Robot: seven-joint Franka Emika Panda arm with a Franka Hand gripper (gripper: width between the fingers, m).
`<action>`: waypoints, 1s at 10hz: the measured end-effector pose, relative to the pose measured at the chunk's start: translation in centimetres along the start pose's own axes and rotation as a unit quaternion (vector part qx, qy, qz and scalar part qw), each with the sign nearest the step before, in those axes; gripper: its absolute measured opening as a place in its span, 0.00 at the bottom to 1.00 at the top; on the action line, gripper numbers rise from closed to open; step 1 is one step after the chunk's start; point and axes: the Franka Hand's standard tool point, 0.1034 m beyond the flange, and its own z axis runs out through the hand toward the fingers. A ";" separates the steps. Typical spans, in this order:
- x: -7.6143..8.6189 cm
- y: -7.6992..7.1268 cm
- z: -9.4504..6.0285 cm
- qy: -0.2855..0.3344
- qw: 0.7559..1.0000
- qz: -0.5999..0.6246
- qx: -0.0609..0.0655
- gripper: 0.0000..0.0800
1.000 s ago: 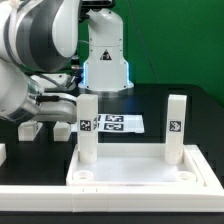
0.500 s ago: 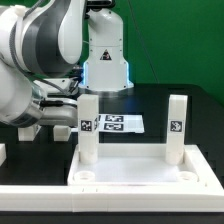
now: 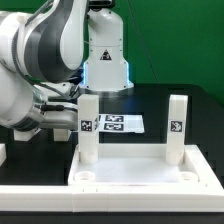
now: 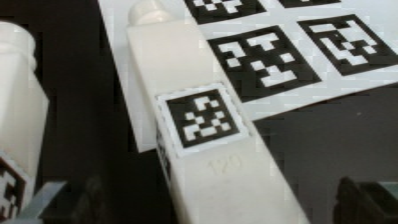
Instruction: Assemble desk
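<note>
- Between my two dark fingertips (image 4: 39, 200) is a white square plastic post leg (image 4: 201, 118) with a black-and-white tag.
- My pincer (image 4: 205, 198) is wide open and holds nothing.
- The leg's long side points straight away from me, so I think a squeeze comes next.

The black table (image 3: 195, 108) carries the white tabletop (image 3: 140, 182), with a long white rail (image 3: 110, 208) lying just in front of it. Behind the tabletop lies the flat marker board (image 3: 122, 124). A loose white leg (image 3: 28, 129) rests on the table toward the exterior view's left of the tabletop.
</note>
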 end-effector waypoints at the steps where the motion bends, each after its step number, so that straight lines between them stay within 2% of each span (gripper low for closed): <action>1: 0.0 0.0 0.0 0.000 1.000 0.000 0.000 0.65; 2: 0.0 0.0 0.0 0.000 1.000 0.000 0.000 0.47; 3: 0.0 0.0 0.0 0.000 1.000 0.000 0.000 0.36; 10: 0.0 0.0 0.0 0.000 1.000 0.000 0.000 0.36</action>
